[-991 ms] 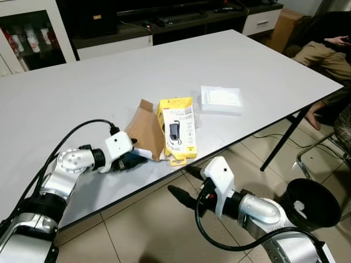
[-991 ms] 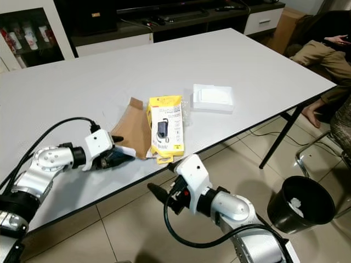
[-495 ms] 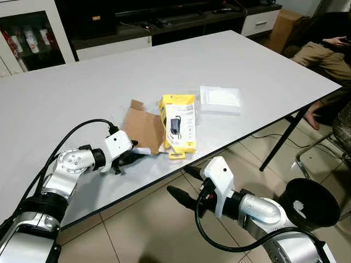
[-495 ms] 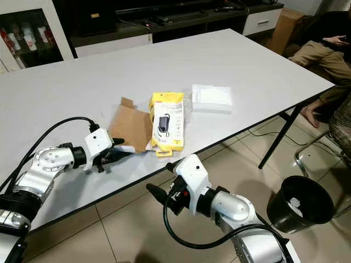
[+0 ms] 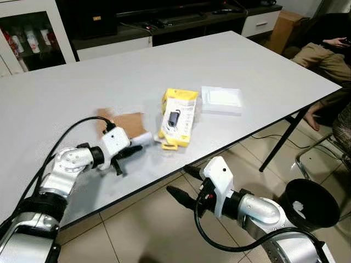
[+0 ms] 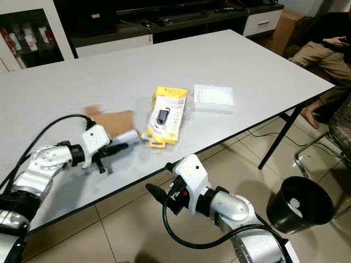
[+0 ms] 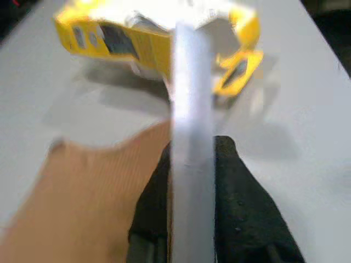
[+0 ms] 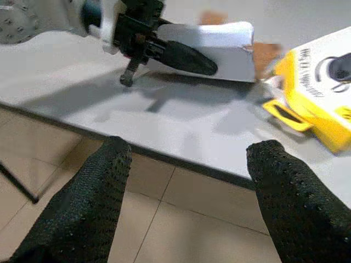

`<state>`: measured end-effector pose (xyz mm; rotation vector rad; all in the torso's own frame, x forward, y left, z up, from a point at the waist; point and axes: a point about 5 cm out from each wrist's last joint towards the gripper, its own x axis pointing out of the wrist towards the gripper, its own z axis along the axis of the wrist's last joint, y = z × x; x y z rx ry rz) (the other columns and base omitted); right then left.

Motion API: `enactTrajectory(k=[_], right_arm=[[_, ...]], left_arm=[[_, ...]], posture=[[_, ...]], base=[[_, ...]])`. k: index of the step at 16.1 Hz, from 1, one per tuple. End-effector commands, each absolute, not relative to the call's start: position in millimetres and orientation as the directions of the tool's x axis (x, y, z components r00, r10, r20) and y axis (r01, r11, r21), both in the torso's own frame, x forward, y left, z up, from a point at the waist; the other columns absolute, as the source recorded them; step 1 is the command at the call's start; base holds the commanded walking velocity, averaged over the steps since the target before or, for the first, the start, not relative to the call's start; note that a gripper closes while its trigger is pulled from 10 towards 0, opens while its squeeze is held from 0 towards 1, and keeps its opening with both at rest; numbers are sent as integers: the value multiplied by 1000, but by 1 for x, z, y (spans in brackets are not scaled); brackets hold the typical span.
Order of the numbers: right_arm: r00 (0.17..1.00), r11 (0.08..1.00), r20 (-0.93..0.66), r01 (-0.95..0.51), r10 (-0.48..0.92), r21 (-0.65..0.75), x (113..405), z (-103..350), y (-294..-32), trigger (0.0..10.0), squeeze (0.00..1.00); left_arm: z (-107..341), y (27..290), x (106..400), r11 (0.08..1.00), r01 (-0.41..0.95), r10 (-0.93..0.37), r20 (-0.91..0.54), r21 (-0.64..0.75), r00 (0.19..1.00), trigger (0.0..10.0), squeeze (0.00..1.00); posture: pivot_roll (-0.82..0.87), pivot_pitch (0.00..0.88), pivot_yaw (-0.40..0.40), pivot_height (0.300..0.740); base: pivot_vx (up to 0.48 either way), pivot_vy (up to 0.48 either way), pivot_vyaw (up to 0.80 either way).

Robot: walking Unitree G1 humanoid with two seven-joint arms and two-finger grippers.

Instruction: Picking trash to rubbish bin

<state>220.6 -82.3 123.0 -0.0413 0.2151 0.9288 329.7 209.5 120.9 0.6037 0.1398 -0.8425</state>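
A flat brown cardboard piece [image 5: 123,121] with a white flap [image 5: 142,138] lies on the grey table [image 5: 82,93]. My left gripper [image 5: 134,148] is shut on that flap; the wrist view shows the white strip [image 7: 191,109] clamped between both black fingers [image 7: 241,203]. A yellow packet [image 5: 178,116] lies just right of the cardboard, with a white box [image 5: 221,99] beyond it. The right gripper [image 5: 184,183] is held open in front of the table's front edge, over the floor. The black rubbish bin [image 5: 312,203] stands on the floor at far right.
A seated person's legs [image 5: 323,52] are past the table's right end, near a table leg [image 5: 285,139]. A cabinet [image 5: 33,33] and a dark TV unit [image 5: 164,22] line the far wall. Tiled floor [image 5: 142,224] lies in front of the table.
My left gripper has drawn the cardboard leftward along the table and it now lies flatter. The yellow packet has slid back a little from the front edge and turned clockwise. The right arm has stayed put.
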Motion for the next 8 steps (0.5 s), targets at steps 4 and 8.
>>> enactTrajectory(k=[4,8], right_arm=[[628,640,-150,-767,763,47,229,132,-87,10000,0],[694,700,-92,-713,714,48,244,137,-84,10000,0]], left_arm=[[135,225,313,538,695,-653,-285,478,702,0,0],[145,239,286,609,615,-600,-216,501,771,0,0]], posture=[[76,5,-36,740],[103,13,-60,740]], base=[[0,0,0],[0,0,0]])
